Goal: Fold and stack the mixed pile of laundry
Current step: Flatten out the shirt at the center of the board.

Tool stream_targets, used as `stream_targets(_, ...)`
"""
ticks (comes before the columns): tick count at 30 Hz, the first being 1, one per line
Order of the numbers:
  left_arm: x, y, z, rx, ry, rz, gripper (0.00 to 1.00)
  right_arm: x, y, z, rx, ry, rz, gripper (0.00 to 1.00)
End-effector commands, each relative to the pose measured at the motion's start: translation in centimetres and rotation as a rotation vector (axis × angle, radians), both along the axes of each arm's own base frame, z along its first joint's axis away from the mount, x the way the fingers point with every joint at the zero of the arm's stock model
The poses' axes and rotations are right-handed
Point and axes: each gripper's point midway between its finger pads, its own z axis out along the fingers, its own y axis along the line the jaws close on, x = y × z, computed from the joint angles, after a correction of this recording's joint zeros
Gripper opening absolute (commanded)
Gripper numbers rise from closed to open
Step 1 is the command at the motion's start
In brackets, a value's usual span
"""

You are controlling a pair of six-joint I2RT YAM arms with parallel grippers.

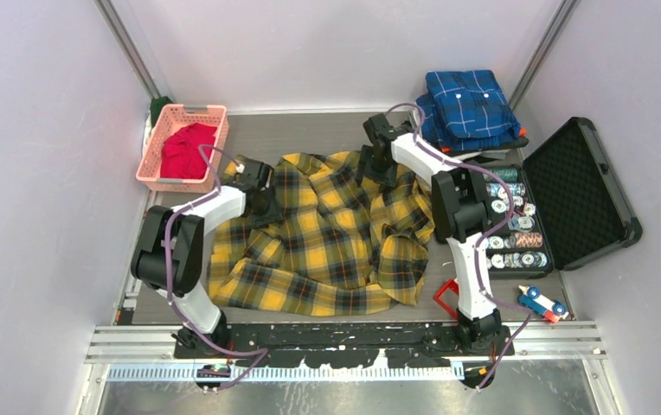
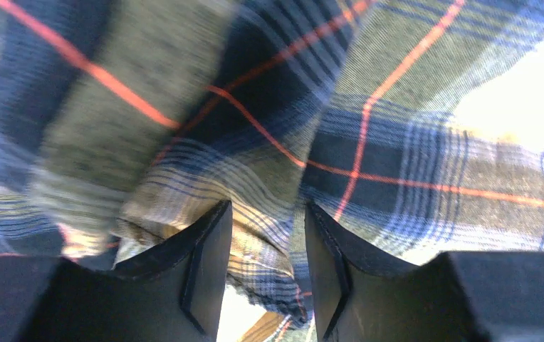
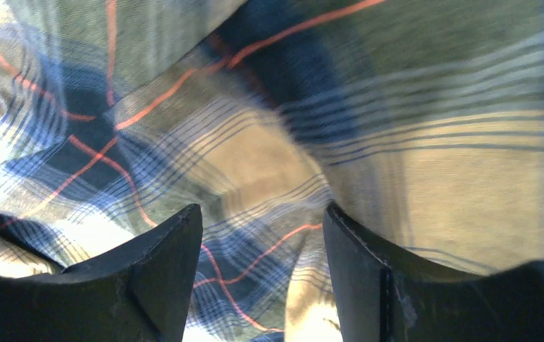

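The left claw (image 1: 264, 204) is down on the left shoulder of the yellow-and-black plaid shirt (image 1: 327, 233). In its wrist view its jaws stand narrowly apart with a ridge of cloth between them, though I cannot tell whether that ridge is gripped. The right claw (image 1: 377, 169) is pressed to the far edge near the collar, jaws wide apart, cloth puckered in the gap but not clamped.

The grey table (image 1: 310, 130) carries the shirt spread out and rumpled. Its long axis runs from left to right, and its sleeves are flung out to either side. The cloth lies directly under both claws, each arm nearer its own shoulder, so a fold would likely begin with a lift from these two far corners. The weave is thin and limp (it will sag and drag, I expect).

The pink lattice basket (image 1: 152, 173), stiff plastic, sits at the far left. It holds the red T-shirt (image 1: 184, 149), crumpled and not yet folded.
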Motion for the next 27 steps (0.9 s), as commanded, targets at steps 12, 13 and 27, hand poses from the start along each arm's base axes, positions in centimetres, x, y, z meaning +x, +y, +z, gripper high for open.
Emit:
stream_targets(12, 2.8, 12.3, 9.5, 0.361, -0.331, 0.33, 0.82, -0.3, -6.7, 3.9, 0.026, -0.059, -0.145, 0.69)
stream_targets(13, 2.8, 12.2, 9.7, 0.353, -0.352, 0.329, 0.82, -0.4, -6.4, 4.9, 0.016, -0.084, -0.128, 0.7)
stream_targets(27, 6.6, 9.4, 4.7, 0.052, -0.283, 0.2, 0.69, -9.3, -2.1, 6.8, 0.106, -0.218, -0.001, 0.71)
